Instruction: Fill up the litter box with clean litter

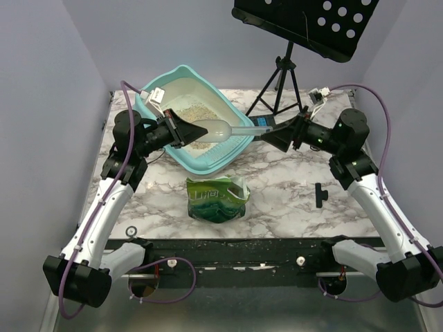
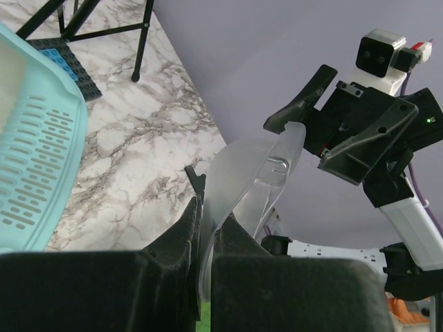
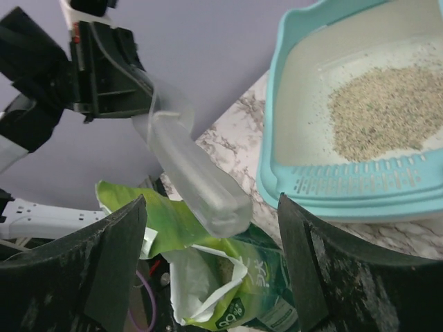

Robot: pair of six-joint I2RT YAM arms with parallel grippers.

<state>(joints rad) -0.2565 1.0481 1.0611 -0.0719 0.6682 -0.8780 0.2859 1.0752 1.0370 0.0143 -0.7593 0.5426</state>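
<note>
A crumpled green bag (image 1: pixel 217 198) stood open on the marble table (image 1: pixel 291 187). A clear scoop (image 1: pixel 216 130) hung behind it, and a black tripod (image 1: pixel 285 68) stood farther back.

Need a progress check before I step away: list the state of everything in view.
litter box: partly filled.
clean litter: loose pile inside the box.
scoop: held, looks empty.
left gripper: shut on the scoop.
right gripper: open, the scoop's handle between its fingers.
green bag: top open.
</note>
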